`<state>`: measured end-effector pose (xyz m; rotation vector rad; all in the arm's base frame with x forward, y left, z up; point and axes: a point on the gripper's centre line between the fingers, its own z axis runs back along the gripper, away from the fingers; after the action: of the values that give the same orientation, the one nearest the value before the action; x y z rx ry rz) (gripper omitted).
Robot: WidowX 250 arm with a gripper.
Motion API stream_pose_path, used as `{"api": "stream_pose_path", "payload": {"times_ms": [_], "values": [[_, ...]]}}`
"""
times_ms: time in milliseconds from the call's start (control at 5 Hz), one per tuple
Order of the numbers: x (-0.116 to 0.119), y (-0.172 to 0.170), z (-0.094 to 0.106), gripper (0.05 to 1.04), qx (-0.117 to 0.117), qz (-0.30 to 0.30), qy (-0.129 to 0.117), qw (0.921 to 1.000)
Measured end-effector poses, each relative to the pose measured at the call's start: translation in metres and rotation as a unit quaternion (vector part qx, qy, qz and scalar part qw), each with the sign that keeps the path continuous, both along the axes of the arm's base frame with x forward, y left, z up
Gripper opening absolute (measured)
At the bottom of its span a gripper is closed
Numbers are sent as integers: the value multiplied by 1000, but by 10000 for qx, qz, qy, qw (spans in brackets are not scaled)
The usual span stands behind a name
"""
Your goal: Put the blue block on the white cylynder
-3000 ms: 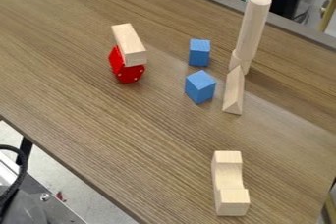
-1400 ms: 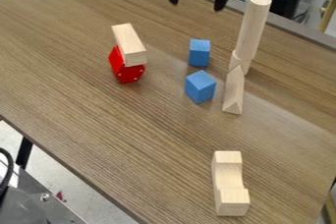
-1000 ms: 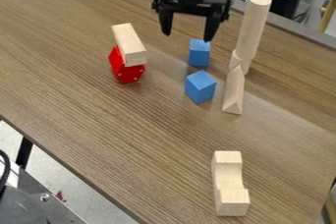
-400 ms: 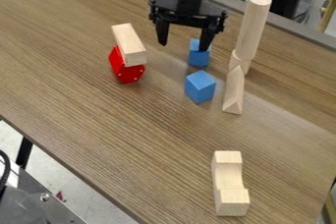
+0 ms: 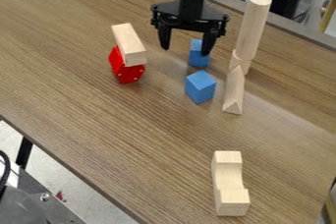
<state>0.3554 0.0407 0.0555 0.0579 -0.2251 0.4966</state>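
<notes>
Blue far block [image 5: 198, 61] and blue near block [image 5: 200, 87] sit around five o'clock from the gripper [image 5: 185, 51], its fingers wide apart, presumably to admit one; the pale cylinder [image 5: 253, 26] stands upright at two o'clock, flat-topped for seating it

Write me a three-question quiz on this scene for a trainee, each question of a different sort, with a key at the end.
1. Multiple choice: How many blue blocks are on the table?
A) one
B) two
C) four

2. True or false: The gripper is open.

3. Fill in the blank: The pale wooden block rests on a piece coloured ____.

Key: 1. B; 2. true; 3. red
</notes>
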Motion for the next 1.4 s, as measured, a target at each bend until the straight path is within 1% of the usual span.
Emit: {"api": "stream_pose_path", "payload": {"times_ms": [200,400,800,1000,1200,1400], "values": [[6,-3,5,1000,-98,10,-117,9999],[12,-3,10,1000,-89,-13,-208,9997],[17,-7,-6,999,-74,-72,-47,9999],[18,-8,-12,999,-86,-70,-10,9999],[21,-8,-17,950,-117,-73,29,9999],[22,-9,-18,667,-157,-11,-8,9999]]}}
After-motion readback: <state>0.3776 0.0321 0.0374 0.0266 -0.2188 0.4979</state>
